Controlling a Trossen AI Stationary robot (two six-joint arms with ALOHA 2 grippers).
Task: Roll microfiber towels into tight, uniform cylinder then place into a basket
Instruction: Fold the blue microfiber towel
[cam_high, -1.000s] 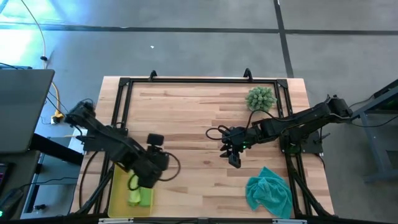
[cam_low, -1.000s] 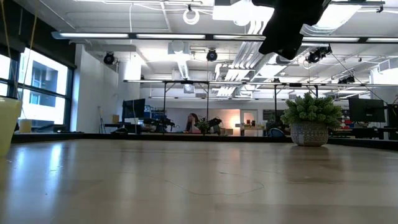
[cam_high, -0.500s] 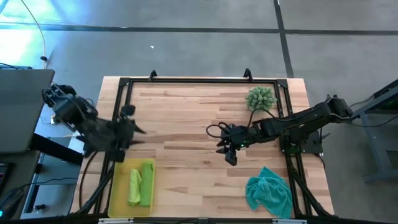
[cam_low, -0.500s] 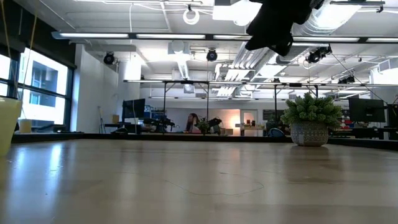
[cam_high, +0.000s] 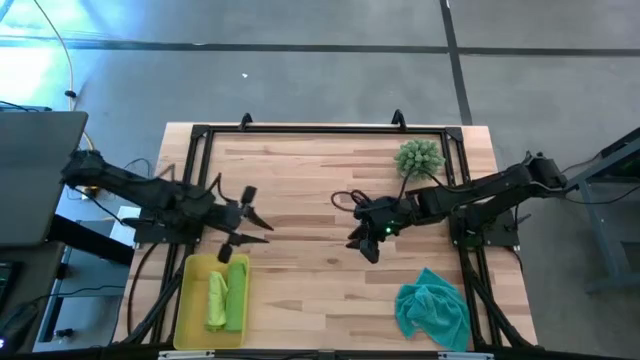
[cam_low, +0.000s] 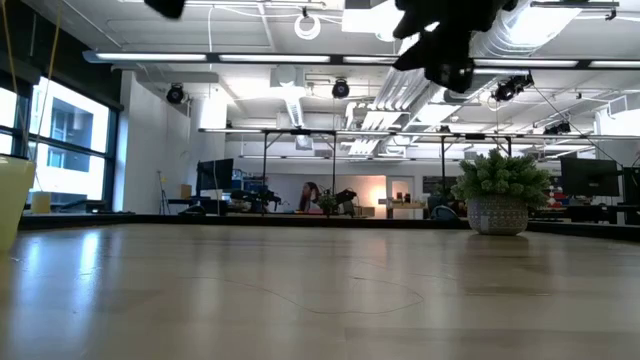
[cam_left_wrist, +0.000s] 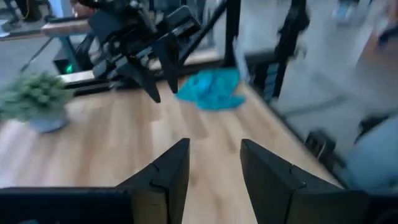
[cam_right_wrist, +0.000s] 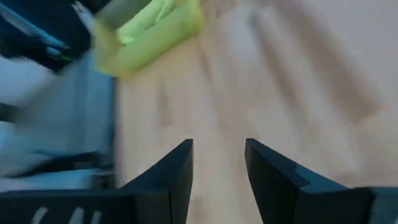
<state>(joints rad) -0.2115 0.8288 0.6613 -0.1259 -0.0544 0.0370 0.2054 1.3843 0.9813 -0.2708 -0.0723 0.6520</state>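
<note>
Two lime green microfiber towels (cam_high: 227, 298) lie rolled side by side in the yellow basket (cam_high: 185, 300) at the table's near left. The teal towel (cam_high: 432, 310) sits crumpled on the table at the near right; it also shows in the left wrist view (cam_left_wrist: 208, 88). My left gripper (cam_high: 250, 225) hovers just beyond the basket's far end, open and empty, pointing toward the table's right. My right gripper (cam_high: 362, 245) hangs open and empty above the table's middle, left of the teal towel.
A spiky green potted plant (cam_high: 419, 158) stands at the far right of the table. A black frame (cam_high: 300, 128) runs along the table's edges. Bare wood lies between the two grippers.
My left gripper has risen from over the basket, drawn back toward the table's left and far side, then swung out again. It has tipped from pointing down to nearly level. Both green rolls now lie uncovered in the basket.
</note>
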